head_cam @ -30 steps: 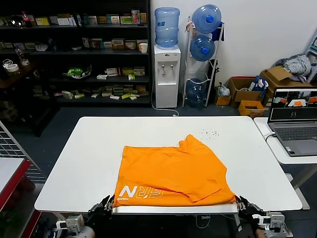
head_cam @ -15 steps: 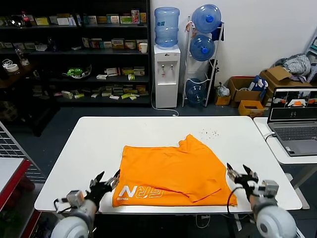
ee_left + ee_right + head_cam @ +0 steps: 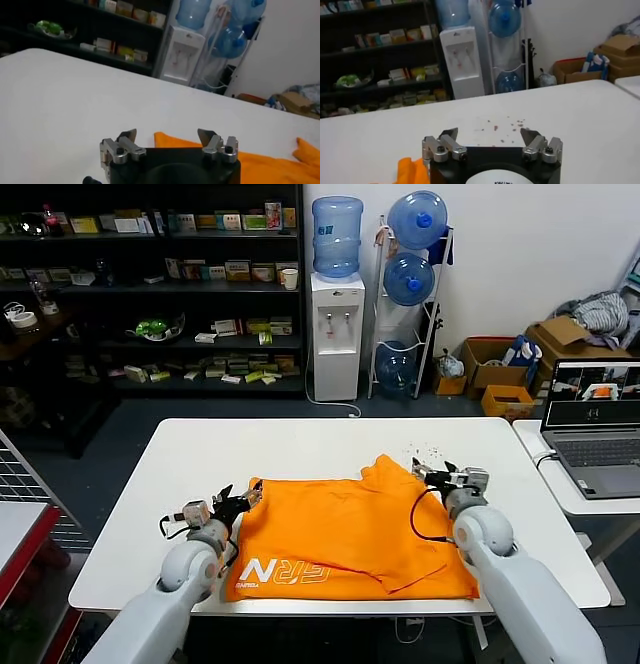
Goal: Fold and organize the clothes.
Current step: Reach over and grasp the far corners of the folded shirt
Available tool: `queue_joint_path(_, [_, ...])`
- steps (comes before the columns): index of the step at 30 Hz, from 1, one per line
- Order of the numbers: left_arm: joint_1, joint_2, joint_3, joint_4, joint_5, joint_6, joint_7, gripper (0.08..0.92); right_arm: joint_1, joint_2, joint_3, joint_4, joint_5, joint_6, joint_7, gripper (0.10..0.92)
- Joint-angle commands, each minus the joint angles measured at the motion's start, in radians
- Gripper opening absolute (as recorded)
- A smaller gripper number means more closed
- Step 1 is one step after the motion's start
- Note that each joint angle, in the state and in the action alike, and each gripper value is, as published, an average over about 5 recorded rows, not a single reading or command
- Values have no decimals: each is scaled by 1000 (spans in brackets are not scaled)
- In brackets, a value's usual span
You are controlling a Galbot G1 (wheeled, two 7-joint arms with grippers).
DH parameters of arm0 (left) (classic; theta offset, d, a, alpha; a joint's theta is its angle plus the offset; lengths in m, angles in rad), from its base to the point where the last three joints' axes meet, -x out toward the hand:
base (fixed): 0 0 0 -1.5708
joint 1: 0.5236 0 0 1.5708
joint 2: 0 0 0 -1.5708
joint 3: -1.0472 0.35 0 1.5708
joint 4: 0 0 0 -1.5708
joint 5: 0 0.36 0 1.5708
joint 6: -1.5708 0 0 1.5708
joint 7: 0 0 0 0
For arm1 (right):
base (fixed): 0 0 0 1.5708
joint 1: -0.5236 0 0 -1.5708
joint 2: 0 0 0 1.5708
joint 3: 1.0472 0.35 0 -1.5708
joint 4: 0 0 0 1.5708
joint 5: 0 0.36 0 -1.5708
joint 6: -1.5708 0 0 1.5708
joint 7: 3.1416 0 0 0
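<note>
both hands (image 3: 243,497) (image 3: 437,474) spread, apparently above t-shirt (image 3: 350,529).

Lab/storeroom | stocked shelves (image 3: 150,284) | water dispenser (image 3: 336,334) | laptop (image 3: 597,419)
</note>
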Motion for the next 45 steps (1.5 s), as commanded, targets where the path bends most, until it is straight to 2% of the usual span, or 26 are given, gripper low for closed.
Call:
queue_joint_path(1, [-195, -39, 103, 228, -3, 73, 0, 823, 181, 86, -109, -237, -12, -93, -34, 823])
queue_joint_path(6, [-197, -36, 111, 226, -2, 82, -9, 823, 194, 91, -116, -279, -36, -123, -34, 823])
queue_joint_path(19, [-179, -17, 127, 197, -1, 103, -33, 823, 180, 80, -119, -266, -24, -147, -48, 820])
queue_joint_path(23, [-174, -17, 134, 198, 9, 105, -34, 806, 176, 80, -121, -260, -15, -156, -51, 749])
queue_joint_path(26, [-169, -17, 137, 195, 12, 104, -32, 744, 175, 78, -122, -257, -11, -155, -56, 662])
queue_joint_path(42, [-166, -22, 138, 185, 12, 100, -34, 277, 162, 68, -120, -230, 7, -132, -66, 195])
queue_joint_path(45, [-164, -20, 138, 180, 12, 99, -34, 191, 160, 64, -118, -218, 14, -118, -66, 134])
